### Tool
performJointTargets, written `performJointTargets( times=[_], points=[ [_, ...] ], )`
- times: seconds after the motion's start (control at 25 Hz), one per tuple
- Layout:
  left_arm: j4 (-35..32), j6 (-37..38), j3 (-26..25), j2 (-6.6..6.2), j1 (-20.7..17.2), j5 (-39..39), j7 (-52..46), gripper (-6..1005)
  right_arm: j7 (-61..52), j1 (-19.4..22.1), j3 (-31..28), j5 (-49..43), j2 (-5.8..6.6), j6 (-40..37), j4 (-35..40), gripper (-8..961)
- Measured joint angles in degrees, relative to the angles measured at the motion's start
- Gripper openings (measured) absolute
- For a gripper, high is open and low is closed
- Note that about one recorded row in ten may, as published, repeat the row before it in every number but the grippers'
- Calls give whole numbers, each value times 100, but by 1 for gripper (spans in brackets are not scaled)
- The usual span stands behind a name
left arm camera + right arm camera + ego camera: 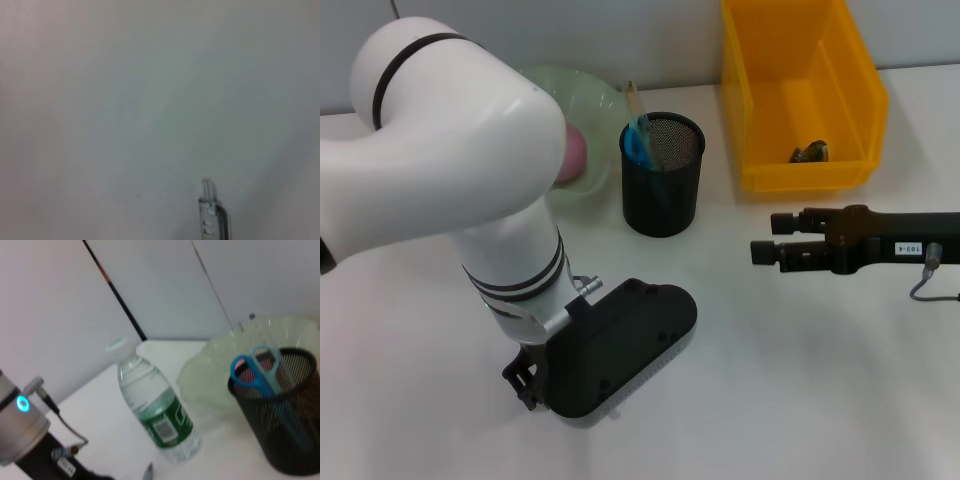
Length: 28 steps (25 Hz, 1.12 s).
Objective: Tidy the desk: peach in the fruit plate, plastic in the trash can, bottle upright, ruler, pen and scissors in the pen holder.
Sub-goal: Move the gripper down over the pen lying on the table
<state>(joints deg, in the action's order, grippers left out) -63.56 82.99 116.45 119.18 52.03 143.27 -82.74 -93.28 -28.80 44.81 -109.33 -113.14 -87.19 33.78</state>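
Note:
The upright bottle [156, 412], clear with a green label, shows only in the right wrist view; my left arm hides it in the head view. Blue scissors [640, 146] and a ruler [633, 100] stand in the black mesh pen holder [663, 185]. A pink peach [572, 152] lies in the green fruit plate [582, 92]. Crumpled plastic [810, 152] sits in the yellow trash can [760, 120]. A pen [210, 212] lies on the white table just under my left gripper [610, 350], which hangs low near the front. My right gripper [765, 238] hovers open right of the holder.
My white left arm [450, 170] fills the left of the head view and covers the table behind it. The pen holder [280, 410] and the plate [215, 365] stand close together at the back. The trash can is at the back right.

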Motion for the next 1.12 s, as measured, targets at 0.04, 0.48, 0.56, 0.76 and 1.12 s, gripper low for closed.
performJointTargets(
  times=[0.04,0.48,0.56,0.76,1.12],
  points=[
    [0,-6,0,0,0,-3,0,629,-21,-23,1,-79,0,-1,1,827],
    [1,-35,1,0,0,-11,-20,619,-263,-322,1,-870,-18,-365,1,827],
    [2,-39,1,0,0,-10,-30,614,-271,-320,1,-872,12,-458,4,827],
    [-6,-40,-20,0,0,8,-58,601,-280,-257,-55,-880,97,-714,22,827],
    [-27,-38,-25,0,0,25,-125,577,-381,-239,-22,-985,160,-885,24,826]
  ],
)
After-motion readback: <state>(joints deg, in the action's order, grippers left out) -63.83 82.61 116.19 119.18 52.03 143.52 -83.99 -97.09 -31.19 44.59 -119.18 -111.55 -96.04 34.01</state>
